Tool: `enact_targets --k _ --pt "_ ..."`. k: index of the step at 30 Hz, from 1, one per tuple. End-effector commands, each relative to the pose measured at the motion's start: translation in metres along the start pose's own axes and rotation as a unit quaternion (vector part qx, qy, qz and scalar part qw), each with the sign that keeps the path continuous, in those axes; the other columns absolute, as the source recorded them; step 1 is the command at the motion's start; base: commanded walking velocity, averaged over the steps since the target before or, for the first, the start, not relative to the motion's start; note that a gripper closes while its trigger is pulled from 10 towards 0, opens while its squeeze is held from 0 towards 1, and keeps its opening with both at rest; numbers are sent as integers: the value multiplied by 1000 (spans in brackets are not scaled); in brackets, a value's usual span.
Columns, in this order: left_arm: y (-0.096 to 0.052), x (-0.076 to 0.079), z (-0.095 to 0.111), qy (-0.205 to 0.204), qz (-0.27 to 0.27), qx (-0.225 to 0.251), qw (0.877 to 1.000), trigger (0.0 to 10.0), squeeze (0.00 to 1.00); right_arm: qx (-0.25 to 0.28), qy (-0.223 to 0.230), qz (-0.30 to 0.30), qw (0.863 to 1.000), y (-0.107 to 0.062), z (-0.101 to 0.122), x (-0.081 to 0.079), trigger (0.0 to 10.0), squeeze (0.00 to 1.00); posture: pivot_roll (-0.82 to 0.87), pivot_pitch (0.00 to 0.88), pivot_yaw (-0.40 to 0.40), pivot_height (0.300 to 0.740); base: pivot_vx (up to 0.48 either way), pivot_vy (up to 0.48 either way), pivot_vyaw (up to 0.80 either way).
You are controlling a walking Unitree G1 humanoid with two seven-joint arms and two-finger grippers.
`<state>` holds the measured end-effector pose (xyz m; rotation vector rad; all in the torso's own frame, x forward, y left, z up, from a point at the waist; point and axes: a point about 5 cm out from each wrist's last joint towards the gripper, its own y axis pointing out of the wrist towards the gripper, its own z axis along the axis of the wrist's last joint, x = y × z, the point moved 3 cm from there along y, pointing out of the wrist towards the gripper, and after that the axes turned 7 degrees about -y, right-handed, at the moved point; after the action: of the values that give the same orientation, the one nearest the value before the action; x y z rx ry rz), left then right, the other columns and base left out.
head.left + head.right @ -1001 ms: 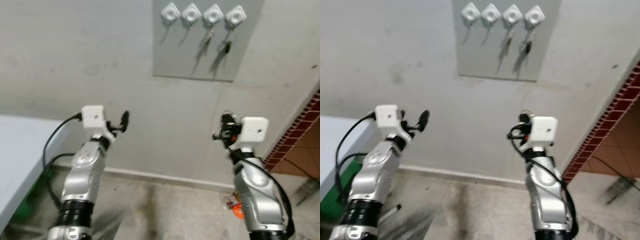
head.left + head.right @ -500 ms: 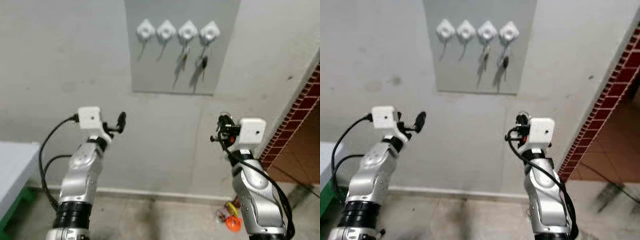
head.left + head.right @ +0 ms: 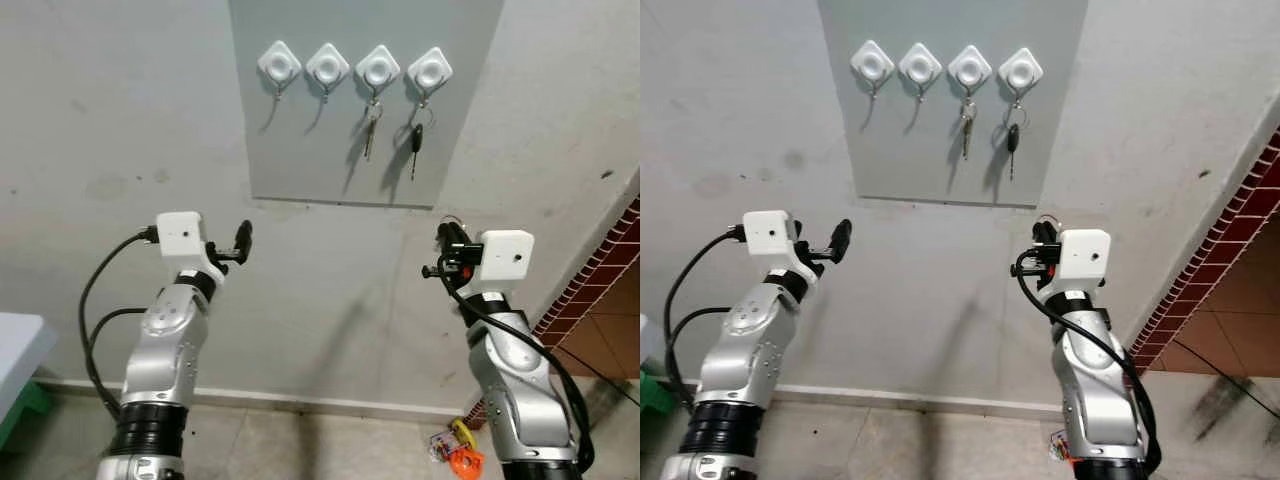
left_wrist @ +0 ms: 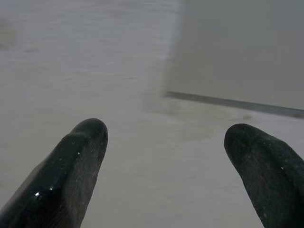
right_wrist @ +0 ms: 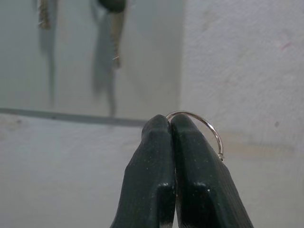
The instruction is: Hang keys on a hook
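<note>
While the left hand (image 3: 243,238) is idling with fingers spread wide, two free hooks (image 3: 279,65) are waiting on the wall panel (image 3: 300,150), and the right hand (image 5: 170,124) is pinching the key ring (image 5: 206,128) below it, raised for hanging.

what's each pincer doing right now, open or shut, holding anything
Left pincer: open, holding nothing, raised toward the wall.
Right pincer: shut on a key ring, raised below the hooks.
</note>
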<state>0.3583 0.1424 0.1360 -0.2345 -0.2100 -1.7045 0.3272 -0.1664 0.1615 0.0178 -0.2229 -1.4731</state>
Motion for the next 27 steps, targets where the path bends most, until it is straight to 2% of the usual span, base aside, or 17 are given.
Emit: enact_targets --k 1,8,10,15,18,27 --pt "1 4 12 15 -12 18 1000 10000 0 10 4 17 1000 7 7 -3 10000 0 -64 0 28 740 0 0 0" --pt "0 22 26 40 -57 38 997 10000 0 38 -3 74 997 28 30 -10 10000 0 -54 0 17 740 0 0 0" --pt "0 30 35 52 -80 47 994 10000 0 59 3 110 992 39 42 -20 10000 0 -47 0 12 740 0 0 0" --pt "3 42 43 65 -112 55 990 10000 0 82 26 149 985 53 59 -32 10000 0 -35 0 5 740 0 0 0" --pt "4 47 47 71 -120 59 988 10000 0 99 37 172 980 61 71 -40 10000 0 -29 0 0 740 0 0 0" --pt "3 54 51 71 -131 62 987 10000 0 125 58 194 971 80 92 -48 10000 0 -27 0 -2 740 0 0 0"
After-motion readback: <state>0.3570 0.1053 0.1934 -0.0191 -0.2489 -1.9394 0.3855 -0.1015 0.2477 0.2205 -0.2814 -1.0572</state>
